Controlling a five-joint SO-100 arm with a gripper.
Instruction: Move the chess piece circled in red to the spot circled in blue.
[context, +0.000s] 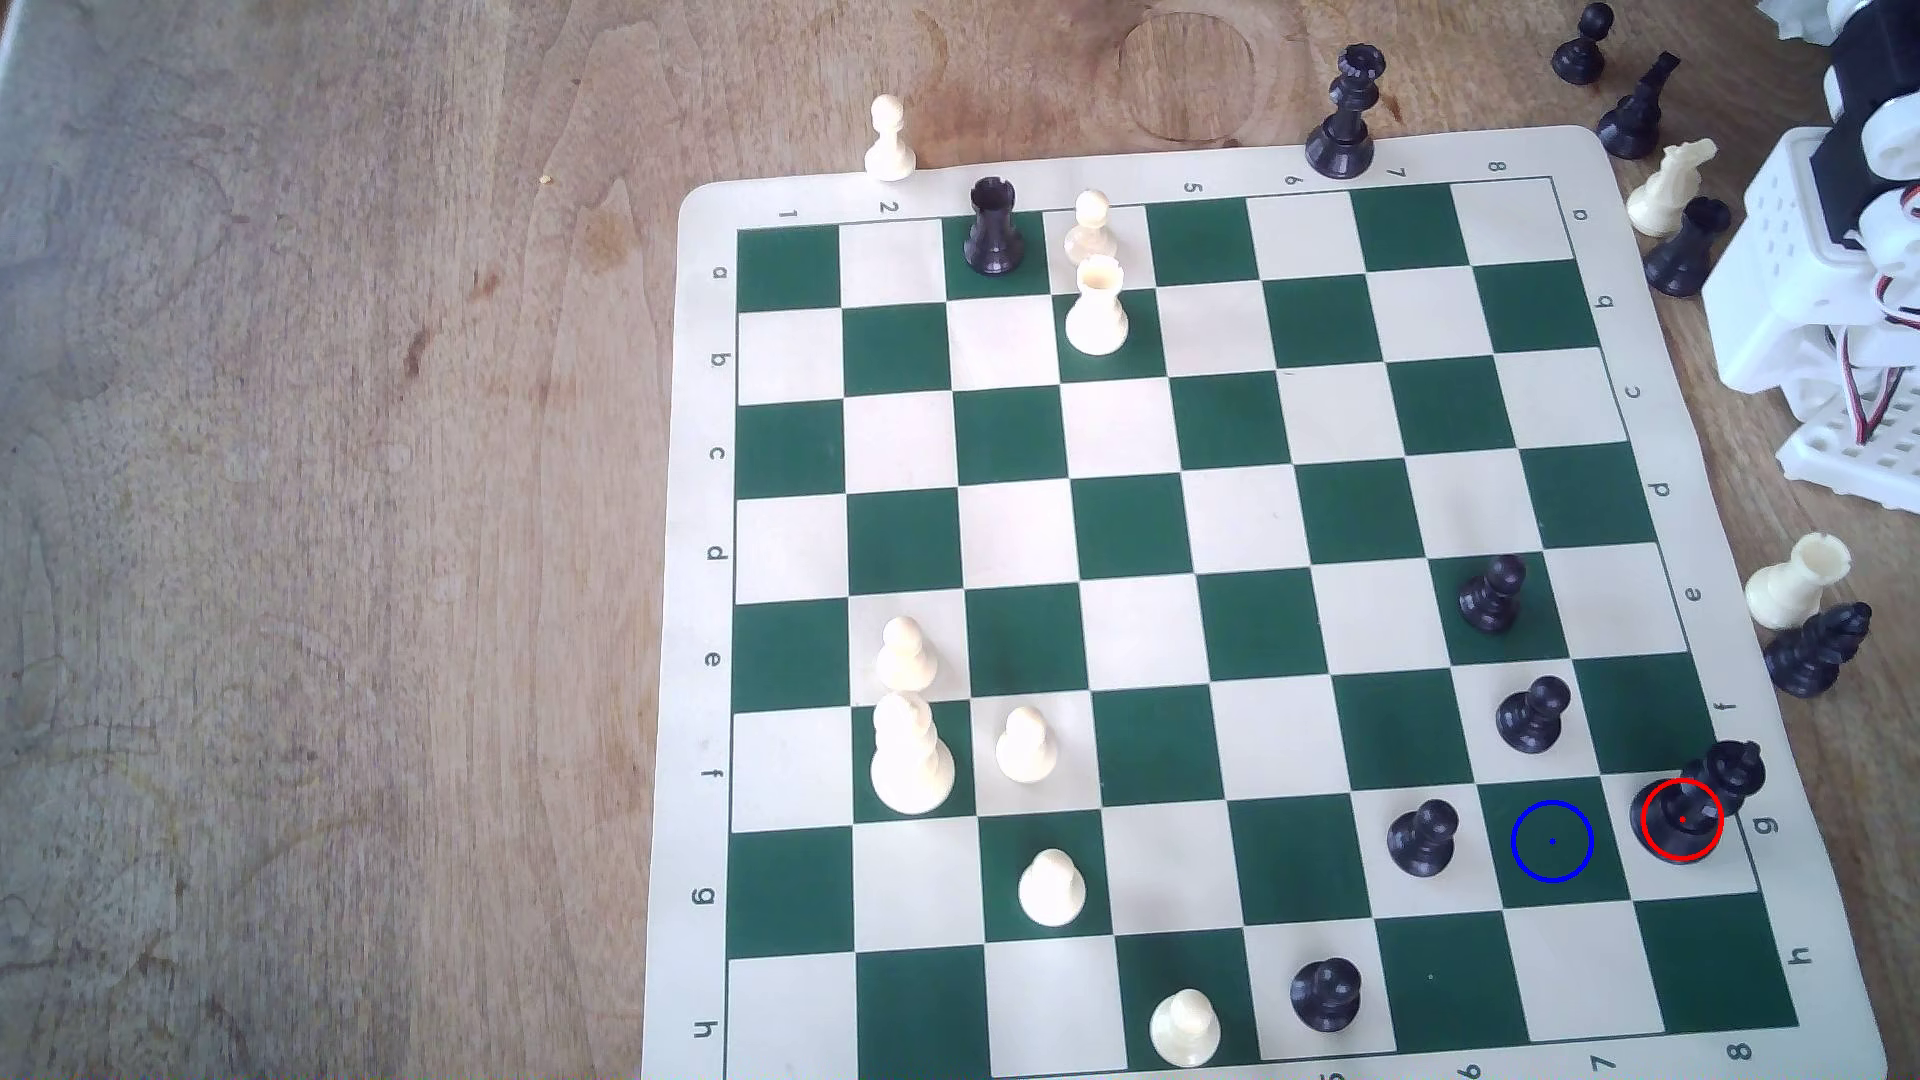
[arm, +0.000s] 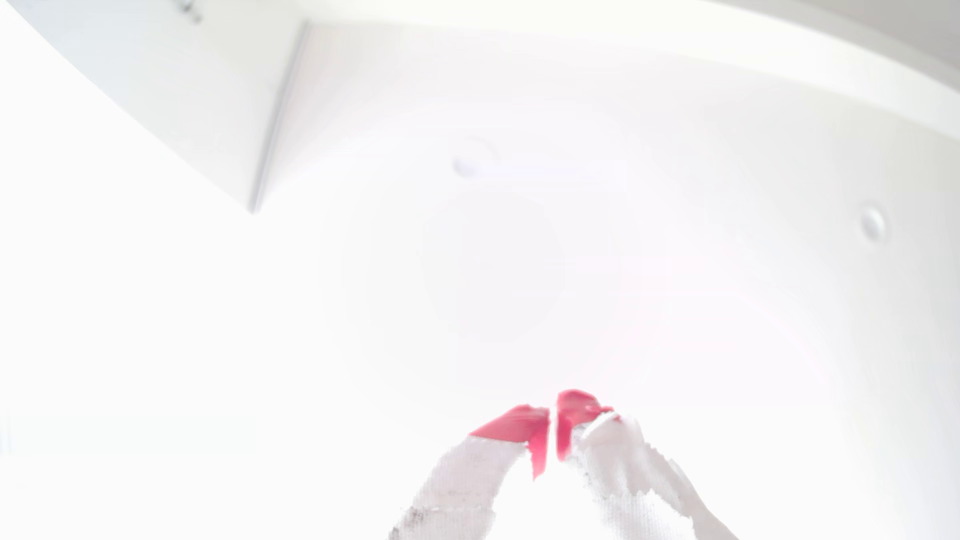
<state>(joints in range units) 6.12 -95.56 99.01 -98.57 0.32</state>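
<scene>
Bare table (context: 312, 519): wooden surface occupied the exterior view's left, with nothing placed there for the task.
White group (context: 912, 756): several white pieces stood together on the board's left files in the exterior view, well apart from the work area.
Board (context: 1226, 171): green-and-cream mat lay flat, rotated slightly on the table.
Black pawns (context: 1422, 837): three stood near the target, one just beside it on the exterior view's left, which narrowed the approach.
The spot circled in blue (context: 1552, 842): dark green square, unoccupied, ready to receive the piece.
The chess piece circled in red (context: 1699, 800): tall black piece stood upright on the adjacent cream square, at the board's right edge; untouched, in my judgement.
Arm base (context: 1829, 312): white structure sat off the board at the exterior view's right, presumably parked.
Gripper (arm: 552, 428): in the overexposed wrist view the red-tipped jaws appeared nearly closed on nothing, pointed at a white ceiling.
</scene>
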